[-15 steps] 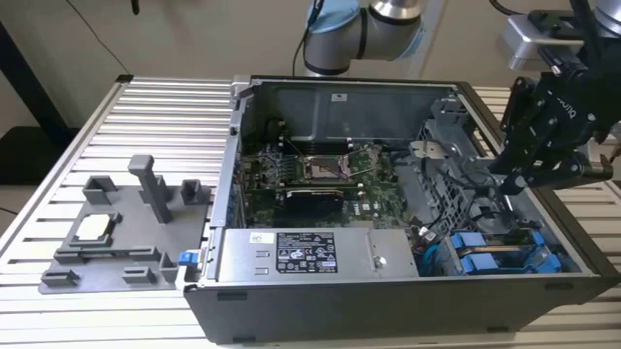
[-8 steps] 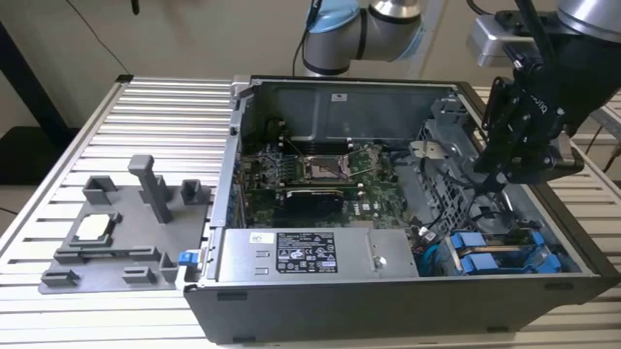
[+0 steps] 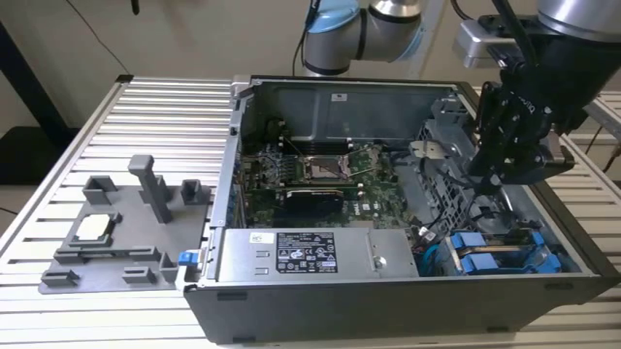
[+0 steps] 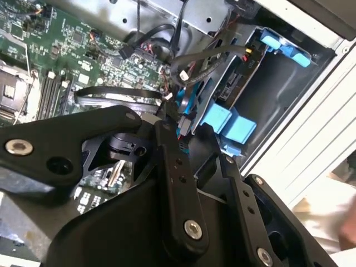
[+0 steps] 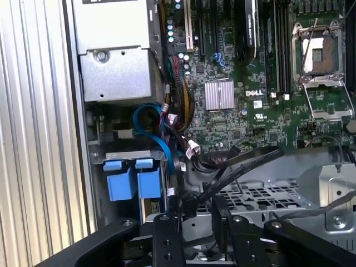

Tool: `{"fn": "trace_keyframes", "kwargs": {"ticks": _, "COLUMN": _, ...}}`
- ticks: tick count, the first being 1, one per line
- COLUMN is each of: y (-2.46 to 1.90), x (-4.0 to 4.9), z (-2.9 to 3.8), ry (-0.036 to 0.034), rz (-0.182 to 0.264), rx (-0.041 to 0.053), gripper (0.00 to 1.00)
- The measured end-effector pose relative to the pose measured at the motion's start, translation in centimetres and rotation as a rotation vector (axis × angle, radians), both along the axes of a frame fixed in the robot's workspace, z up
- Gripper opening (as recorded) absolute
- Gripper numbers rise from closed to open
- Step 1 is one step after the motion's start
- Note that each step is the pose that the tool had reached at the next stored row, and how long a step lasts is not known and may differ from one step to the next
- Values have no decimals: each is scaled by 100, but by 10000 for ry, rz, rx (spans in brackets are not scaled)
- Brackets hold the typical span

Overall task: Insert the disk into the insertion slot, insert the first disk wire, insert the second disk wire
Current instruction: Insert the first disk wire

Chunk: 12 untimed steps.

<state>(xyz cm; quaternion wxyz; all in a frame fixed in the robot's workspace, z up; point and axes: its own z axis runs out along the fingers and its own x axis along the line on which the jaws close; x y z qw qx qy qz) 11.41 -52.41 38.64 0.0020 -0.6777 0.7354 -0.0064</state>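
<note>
Claw (image 3: 488,182) matte black, angular, ribbed metal table (image 3: 145,109)

Ribbed, matt bare-metal table (image 3: 145,109)

Blue-framed disk (image 5: 150,184) sits inside the grey sheet-metal insertion slot (image 5: 127,156).

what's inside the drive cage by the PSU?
Two blue carrier fronts side by side in the drive cage, a blue cable looping past. The drives behind them are hidden.
</note>
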Motion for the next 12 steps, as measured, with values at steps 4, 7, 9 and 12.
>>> {"fn": "trace_keyframes", "kwargs": {"ticks": 4, "y": 18, "x": -30, "z": -25, "ry": -219, "rz": 73, "rx": -108, "gripper": 37}}
{"fn": "trace_keyframes", "kwargs": {"ticks": 7, "y": 23, "x": -60, "z": -37, "ry": -291, "rz": 131, "rx": -206, "gripper": 37}}
{"fn": "trace_keyframes", "kwargs": {"ticks": 9, "y": 25, "x": -89, "z": -43, "ry": -302, "rz": 163, "rx": -273, "gripper": 29}}
{"fn": "trace_keyframes", "kwargs": {"ticks": 12, "y": 27, "x": -124, "z": -47, "ry": -333, "rz": 206, "rx": -351, "gripper": 22}}
